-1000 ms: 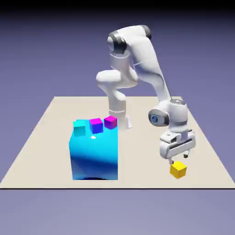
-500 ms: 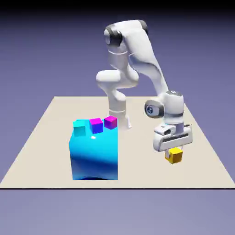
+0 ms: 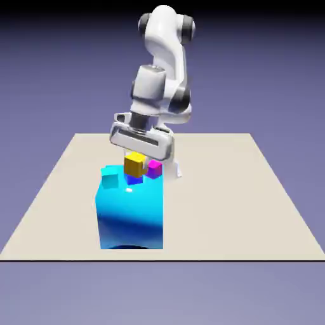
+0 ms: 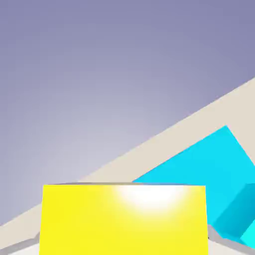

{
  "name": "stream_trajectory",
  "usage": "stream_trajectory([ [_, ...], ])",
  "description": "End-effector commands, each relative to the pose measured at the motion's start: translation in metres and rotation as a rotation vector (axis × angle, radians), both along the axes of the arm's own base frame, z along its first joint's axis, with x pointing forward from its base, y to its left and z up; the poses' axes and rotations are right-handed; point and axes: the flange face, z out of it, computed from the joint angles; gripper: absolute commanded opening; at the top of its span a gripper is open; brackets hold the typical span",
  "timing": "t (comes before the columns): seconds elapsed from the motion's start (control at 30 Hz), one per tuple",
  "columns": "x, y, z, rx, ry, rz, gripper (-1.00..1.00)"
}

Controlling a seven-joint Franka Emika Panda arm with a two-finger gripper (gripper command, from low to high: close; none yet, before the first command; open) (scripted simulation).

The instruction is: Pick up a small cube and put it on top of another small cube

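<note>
- The big cyan-blue block (image 3: 130,212) stands on the beige table (image 3: 51,197).
- Three small cubes sit on its top: the cyan cube (image 3: 110,179) at the exterior view's left, the magenta-topped, blue-fronted cube (image 3: 134,179) in the middle, the magenta cube with purple front (image 3: 154,169) at the right.
- The small yellow cube (image 3: 134,164) sits directly above the middle one, under the two-finger gripper (image 3: 136,155).

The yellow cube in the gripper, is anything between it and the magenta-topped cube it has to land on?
Nothing visible does. In the exterior view the yellow cube sits in the gripper right over the cube with the blue front on the big blue block. The other magenta cube and the cyan cube sit off to either side.
</note>
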Motion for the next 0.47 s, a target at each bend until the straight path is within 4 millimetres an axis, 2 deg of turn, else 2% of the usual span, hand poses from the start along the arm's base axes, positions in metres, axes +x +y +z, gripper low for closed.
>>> stream_trajectory([
  [0.0,-0.012,-0.014,0.011,0.014,-0.008,-0.059,-1.0],
  [0.03,-0.025,-0.028,0.022,0.031,-0.018,-0.117,-1.0],
  [0.1,-0.031,-0.047,0.008,0.065,0.021,-0.178,-1.0],
  [0.13,-0.031,-0.047,0.008,0.065,0.021,-0.178,-1.0],
  [0.27,-0.025,-0.054,-0.052,0.065,0.021,-0.179,-1.0],
  [0.3,-0.025,-0.055,-0.061,0.065,0.021,-0.178,-1.0],
  [0.33,-0.025,-0.055,-0.061,0.065,0.021,-0.178,1.0],
  [0.37,-0.025,-0.055,-0.061,0.065,0.021,-0.178,1.0],
  [0.43,-0.026,-0.052,-0.031,0.064,0.021,-0.179,1.0],
])
